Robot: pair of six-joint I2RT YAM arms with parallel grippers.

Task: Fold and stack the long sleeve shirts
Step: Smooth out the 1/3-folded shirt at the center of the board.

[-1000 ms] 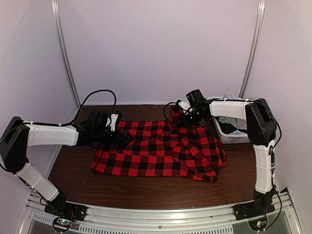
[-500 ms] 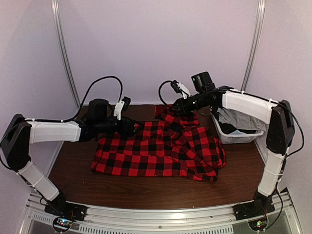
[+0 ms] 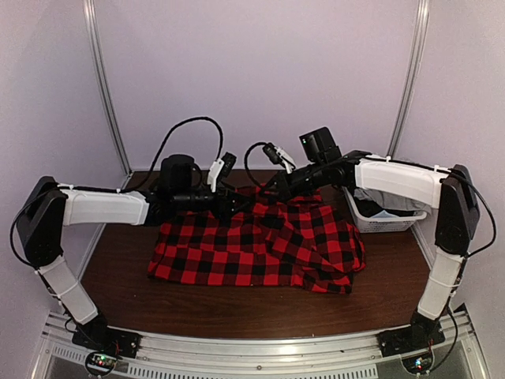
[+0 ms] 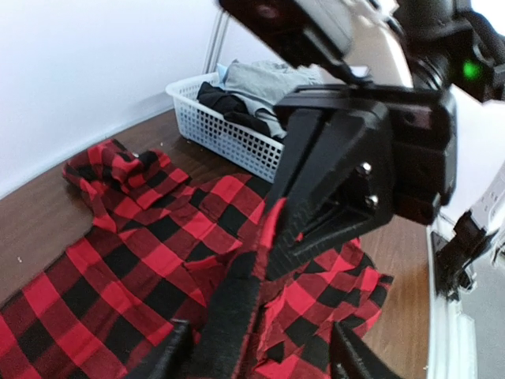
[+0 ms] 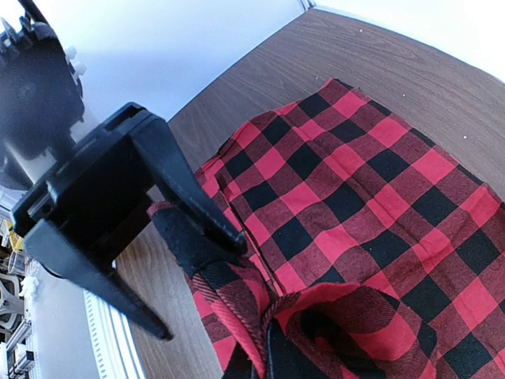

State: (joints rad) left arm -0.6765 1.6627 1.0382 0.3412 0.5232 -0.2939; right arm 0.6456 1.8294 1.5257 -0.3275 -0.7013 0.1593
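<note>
the red-and-black checked shirt lies spread across the middle of the brown table, with bare wood to its left and right. its left half is fairly flat. its right half is rumpled into folds, and its near right corner is bunched. the cloth's far side comes close to the table's far edge, and a bare strip of wood shows between its near side and the near edge.

both my arms reach in over the far middle of the shirt, and my two tools meet there, almost tip to tip. my right gripper is pinched tight on a ridge of the checked cloth. from my right wrist i see the fabric gathered into a peak right at my fingers, raised off the table. my left gripper stands with its jaws apart. one finger lies against the raised fold just beside the right tool's tips, and the other is out over the table. i cannot tell whether the left one has any cloth between its jaws.

a white mesh basket sits at the far right corner of the table, just beside the shirt's right side, with grey and dark clothes piled in it.
</note>
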